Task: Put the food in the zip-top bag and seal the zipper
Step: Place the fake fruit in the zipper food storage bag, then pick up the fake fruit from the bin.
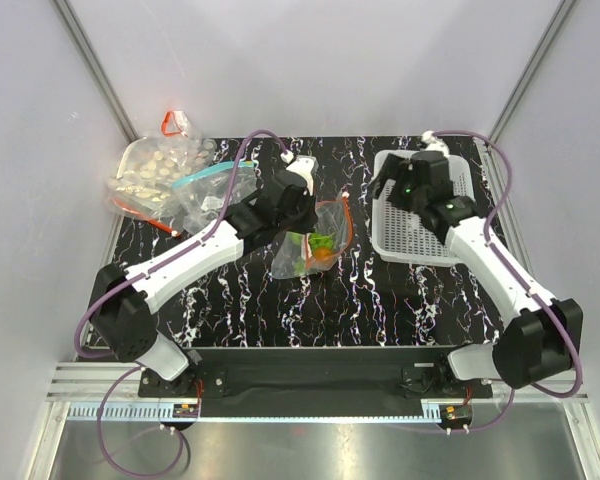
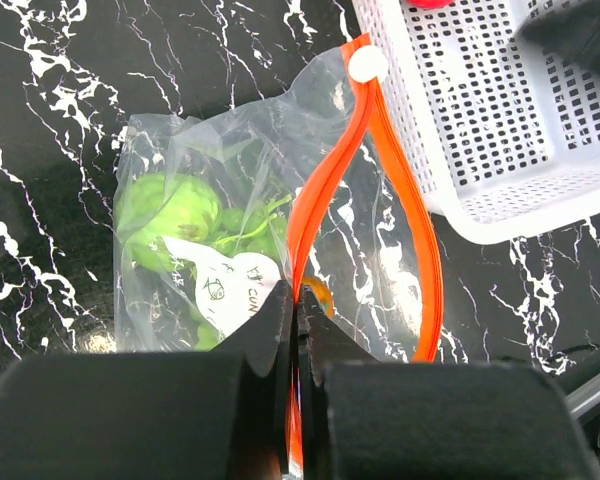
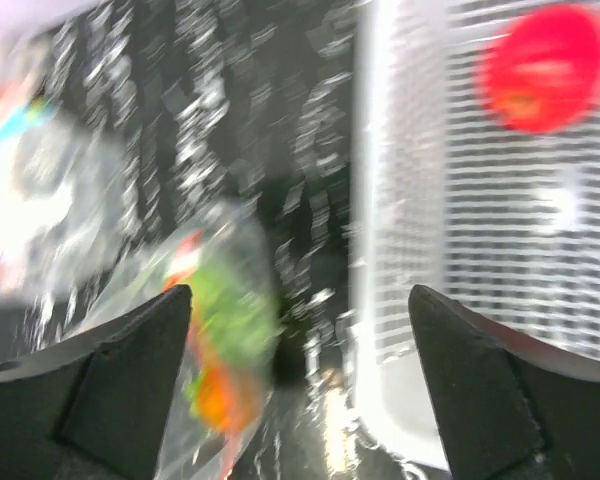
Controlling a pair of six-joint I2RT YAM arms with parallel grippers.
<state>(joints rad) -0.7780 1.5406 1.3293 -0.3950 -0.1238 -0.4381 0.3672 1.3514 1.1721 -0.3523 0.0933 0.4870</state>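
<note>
From above, the bag (image 1: 315, 240) lies mid-way across the black marbled tabletop (image 1: 230, 300), with green pieces (image 1: 321, 243) and an orange ball (image 1: 323, 256) inside it. The left end effector (image 1: 302, 222) meets the bag's edge, and the right end effector (image 1: 392, 182) hangs over the white basket (image 1: 420, 235).

In the left wrist view, the left end effector is clamped shut on the orange zipper (image 2: 325, 185). The zipper's two strips bow apart, so the mouth is unsealed.

The right wrist view is blurred. The right end effector's fingers stand wide apart and hold nothing. A red fruit (image 3: 545, 68) lies in the basket.

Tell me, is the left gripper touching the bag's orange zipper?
Touching. The left wrist view shows the left gripper clamped shut on the orange zipper strip.
</note>
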